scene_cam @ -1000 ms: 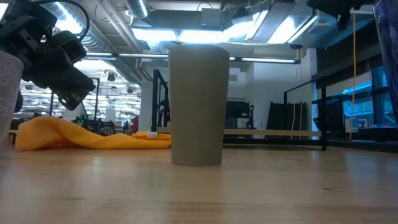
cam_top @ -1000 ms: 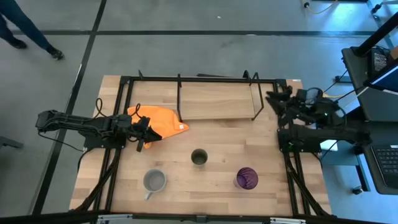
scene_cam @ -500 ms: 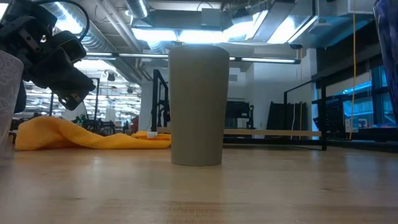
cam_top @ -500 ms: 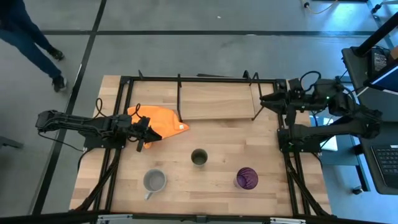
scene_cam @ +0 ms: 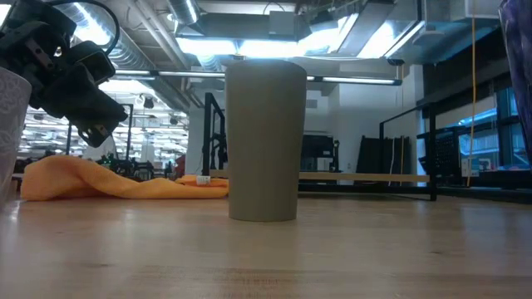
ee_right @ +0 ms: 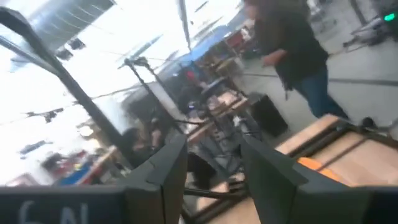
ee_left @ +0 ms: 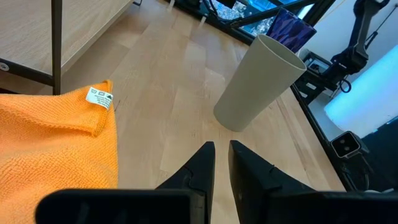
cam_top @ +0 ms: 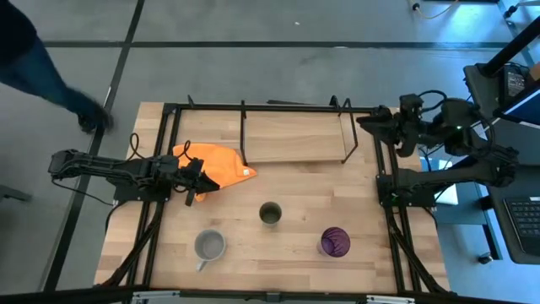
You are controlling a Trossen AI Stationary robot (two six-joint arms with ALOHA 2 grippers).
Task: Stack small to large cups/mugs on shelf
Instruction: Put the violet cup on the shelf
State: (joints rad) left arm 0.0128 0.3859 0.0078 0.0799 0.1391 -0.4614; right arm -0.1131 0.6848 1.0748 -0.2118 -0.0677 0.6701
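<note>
Orange cloth (cam_top: pixel 216 164) on tabletop (cam_top: pixel 295 190); person (cam_top: pixel 42 67) beyond.

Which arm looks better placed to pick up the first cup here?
Probably the left. The left gripper sits low over the table beside the orange cloth, fingers nearly shut, facing the olive-green cup. The right gripper is raised at the table's far right edge, open.

My left gripper (cam_top: pixel 201 181) hovers low over the bench's left side, jaws nearly closed. My right gripper (cam_top: pixel 368 121) is raised at the far right edge, jaws apart.
</note>
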